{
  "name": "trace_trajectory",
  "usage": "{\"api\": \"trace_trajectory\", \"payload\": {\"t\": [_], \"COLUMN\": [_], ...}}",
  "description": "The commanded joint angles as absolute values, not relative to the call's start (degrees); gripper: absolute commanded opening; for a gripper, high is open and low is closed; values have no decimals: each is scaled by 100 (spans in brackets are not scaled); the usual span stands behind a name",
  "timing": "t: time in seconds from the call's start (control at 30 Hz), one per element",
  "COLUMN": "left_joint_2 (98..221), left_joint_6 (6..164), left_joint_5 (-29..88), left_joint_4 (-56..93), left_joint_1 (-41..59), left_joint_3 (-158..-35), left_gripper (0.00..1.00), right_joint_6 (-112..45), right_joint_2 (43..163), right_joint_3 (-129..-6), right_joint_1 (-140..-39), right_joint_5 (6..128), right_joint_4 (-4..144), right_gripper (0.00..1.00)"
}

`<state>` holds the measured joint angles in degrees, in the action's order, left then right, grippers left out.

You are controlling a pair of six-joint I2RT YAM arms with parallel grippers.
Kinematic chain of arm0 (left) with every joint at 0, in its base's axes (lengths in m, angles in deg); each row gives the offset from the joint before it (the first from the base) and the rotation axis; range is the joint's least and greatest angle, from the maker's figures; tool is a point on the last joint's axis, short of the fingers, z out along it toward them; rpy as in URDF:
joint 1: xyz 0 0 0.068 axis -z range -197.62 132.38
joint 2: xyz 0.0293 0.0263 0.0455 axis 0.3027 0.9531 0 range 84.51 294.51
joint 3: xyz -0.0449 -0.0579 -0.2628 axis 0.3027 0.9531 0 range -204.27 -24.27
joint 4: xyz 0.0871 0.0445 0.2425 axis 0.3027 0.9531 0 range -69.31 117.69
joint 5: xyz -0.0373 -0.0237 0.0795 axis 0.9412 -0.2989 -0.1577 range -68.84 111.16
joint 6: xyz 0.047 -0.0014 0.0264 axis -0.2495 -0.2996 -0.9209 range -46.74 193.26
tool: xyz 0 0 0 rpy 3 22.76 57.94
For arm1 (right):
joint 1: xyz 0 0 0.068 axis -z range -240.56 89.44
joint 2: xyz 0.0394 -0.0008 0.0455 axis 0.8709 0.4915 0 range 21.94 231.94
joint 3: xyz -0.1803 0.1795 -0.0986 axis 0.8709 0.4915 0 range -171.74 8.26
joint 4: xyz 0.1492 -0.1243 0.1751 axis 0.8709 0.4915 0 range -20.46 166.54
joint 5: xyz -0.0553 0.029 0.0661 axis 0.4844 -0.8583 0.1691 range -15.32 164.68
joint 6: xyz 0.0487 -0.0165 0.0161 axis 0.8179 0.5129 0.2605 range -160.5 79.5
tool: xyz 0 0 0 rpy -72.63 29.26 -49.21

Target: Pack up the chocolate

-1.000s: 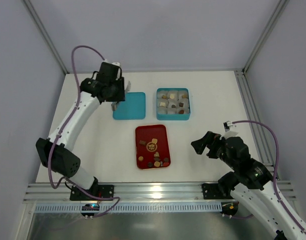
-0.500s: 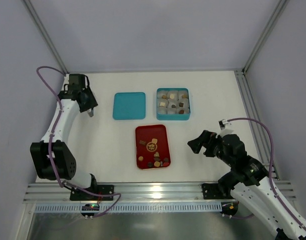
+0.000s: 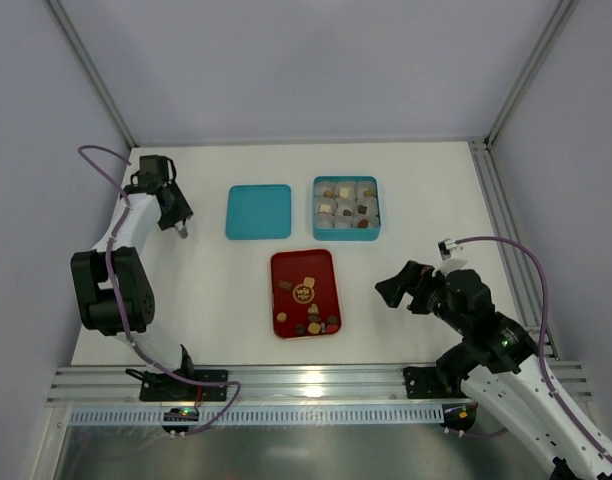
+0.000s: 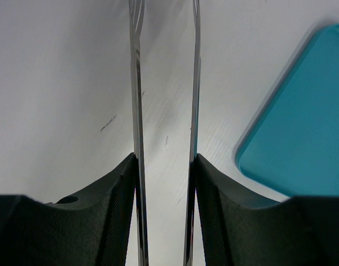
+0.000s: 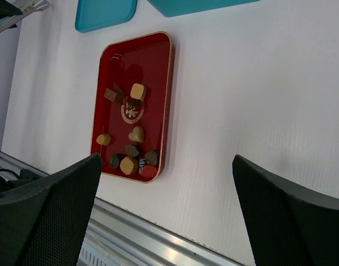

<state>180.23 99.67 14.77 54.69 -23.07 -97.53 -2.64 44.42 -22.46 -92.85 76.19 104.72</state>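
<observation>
Several small chocolates [image 3: 308, 322], dark brown, tan and reddish, lie on a red tray [image 3: 321, 265] at the table's middle; they also show in the right wrist view [image 5: 137, 134] on the tray [image 5: 153, 66]. A teal box [image 3: 346, 236] behind the tray holds crinkled paper cups with pieces in them. My left gripper [image 3: 181, 228] is at the far left of the table, its thin metal blades [image 4: 135, 83] apart with nothing between them. My right gripper [image 3: 391, 290] is wide open and empty, right of the tray, and shows in its wrist view [image 5: 167, 160].
The teal lid [image 3: 258, 211] lies flat left of the box, and its corner shows in the left wrist view [image 4: 302, 138]. An aluminium rail [image 3: 306, 380] runs along the near edge. Frame posts stand at the back corners.
My left arm swung from over the teal lid out to the far left of the table. My right gripper shifted slightly left.
</observation>
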Motion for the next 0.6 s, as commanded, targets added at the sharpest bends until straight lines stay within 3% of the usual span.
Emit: {"api": "trace_trajectory", "payload": {"t": [0.0,0.37,0.57], "left_joint_2": [18092,18760,18989], "left_joint_6": [10050,9813,9787], "left_joint_5": [1396,1282,1264], "left_joint_4": [4978,5013,5022], "left_joint_1": [-2342,-2421,-2430], "left_joint_3": [-9705,-9582,-9529], "left_gripper": [44,49,56], "right_joint_6": [-315,-280,-289], "right_joint_2": [4400,4294,4259], "right_joint_3": [-2215,-2127,-2118], "right_joint_1": [-9308,-9308,-9308], "right_joint_5": [7608,7591,7599], "right_joint_4": [10364,10417,10470], "right_gripper": [100,100,100]}}
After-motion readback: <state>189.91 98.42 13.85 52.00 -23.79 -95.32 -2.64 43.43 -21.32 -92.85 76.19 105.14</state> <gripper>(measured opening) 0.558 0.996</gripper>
